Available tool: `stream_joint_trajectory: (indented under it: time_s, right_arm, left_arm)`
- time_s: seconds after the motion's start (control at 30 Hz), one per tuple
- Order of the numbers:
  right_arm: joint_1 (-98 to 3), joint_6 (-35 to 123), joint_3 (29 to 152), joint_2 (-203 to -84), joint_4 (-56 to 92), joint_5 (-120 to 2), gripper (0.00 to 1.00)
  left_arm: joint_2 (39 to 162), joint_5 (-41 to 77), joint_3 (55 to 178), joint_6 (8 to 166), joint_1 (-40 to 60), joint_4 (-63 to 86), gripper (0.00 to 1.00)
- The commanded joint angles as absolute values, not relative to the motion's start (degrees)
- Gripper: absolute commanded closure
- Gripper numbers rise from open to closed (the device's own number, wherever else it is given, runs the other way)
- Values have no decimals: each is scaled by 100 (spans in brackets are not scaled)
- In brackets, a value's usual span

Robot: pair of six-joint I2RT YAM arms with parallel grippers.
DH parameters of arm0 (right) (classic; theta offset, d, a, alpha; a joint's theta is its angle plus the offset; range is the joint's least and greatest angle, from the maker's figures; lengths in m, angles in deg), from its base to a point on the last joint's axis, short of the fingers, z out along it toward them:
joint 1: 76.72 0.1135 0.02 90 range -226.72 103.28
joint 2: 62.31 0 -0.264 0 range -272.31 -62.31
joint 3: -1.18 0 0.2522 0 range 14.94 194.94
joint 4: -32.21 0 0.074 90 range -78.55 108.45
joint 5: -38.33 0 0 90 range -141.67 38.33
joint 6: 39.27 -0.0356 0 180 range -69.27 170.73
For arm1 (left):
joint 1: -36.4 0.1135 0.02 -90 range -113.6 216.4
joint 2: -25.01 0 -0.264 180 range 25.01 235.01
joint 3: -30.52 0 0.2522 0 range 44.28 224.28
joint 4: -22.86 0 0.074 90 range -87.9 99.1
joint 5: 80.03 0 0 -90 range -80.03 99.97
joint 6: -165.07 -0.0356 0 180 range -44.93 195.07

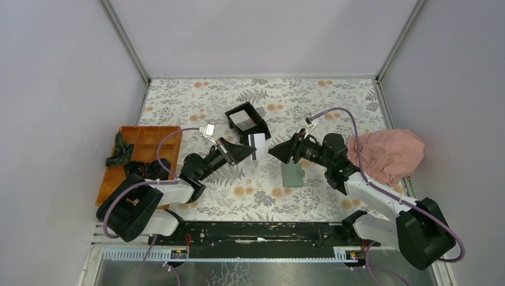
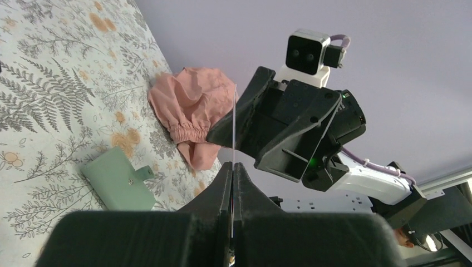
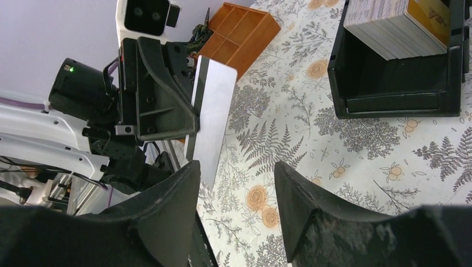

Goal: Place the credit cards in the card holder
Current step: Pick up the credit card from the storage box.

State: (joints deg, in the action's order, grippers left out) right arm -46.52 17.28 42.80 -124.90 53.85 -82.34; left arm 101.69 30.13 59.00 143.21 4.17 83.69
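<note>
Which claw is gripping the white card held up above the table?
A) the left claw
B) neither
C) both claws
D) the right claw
A: the left claw is pinched shut on the card, while the right claw stands open near it without gripping it.

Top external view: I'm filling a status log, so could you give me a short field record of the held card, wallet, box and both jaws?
left jaws: shut on a credit card, held off the table
right jaws: open, tips by that card; contact unclear
card holder: closed, flat on the table, near the right jaws
black box: holds a stack of cards
</note>
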Motion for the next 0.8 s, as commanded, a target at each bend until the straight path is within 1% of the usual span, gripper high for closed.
stream_joint_trajectory:
  time_s: [0.0, 0.23, 0.3, 0.33, 0.4, 0.43, 0.53, 0.6, 0.63, 0.73, 0.77]
  right_arm:
    - [-4671, 1348, 4399, -12838, 6520, -8315, 42]
    - [-4675, 977, 4527, -13391, 7153, -8548, 44]
    - [-4675, 895, 4538, -13514, 7319, -8624, 49]
    - [-4674, 862, 4543, -13565, 7368, -8662, 53]
    - [-4674, 796, 4560, -13647, 7447, -8722, 62]
    - [-4674, 771, 4562, -13675, 7483, -8744, 70]
    - [-4671, 692, 4549, -13718, 7581, -8782, 86]
    - [-4669, 659, 4553, -13724, 7593, -8819, 99]
    - [-4678, 641, 4553, -13703, 7593, -8835, 100]
    - [-4744, 622, 4543, -13513, 7445, -8858, 100]
    - [-4771, 675, 4558, -13396, 7256, -8854, 100]
  left_arm:
    - [10529, 3150, 6048, 14573, 309, 9386, 100]
    - [10974, 3231, 6184, 14641, 247, 9649, 100]
    - [11089, 3281, 6249, 14682, 235, 9721, 100]
    - [11138, 3289, 6274, 14698, 240, 9750, 100]
    - [11201, 3276, 6306, 14722, 238, 9793, 100]
    - [11236, 3271, 6325, 14723, 237, 9800, 100]
    - [11347, 3287, 6373, 14738, 238, 9842, 100]
    - [11408, 3258, 6367, 14749, 239, 9899, 100]
    - [11436, 3240, 6348, 14747, 251, 9914, 97]
    - [11426, 3044, 6220, 14713, 316, 9844, 41]
    - [11429, 3009, 6172, 14688, 348, 9824, 35]
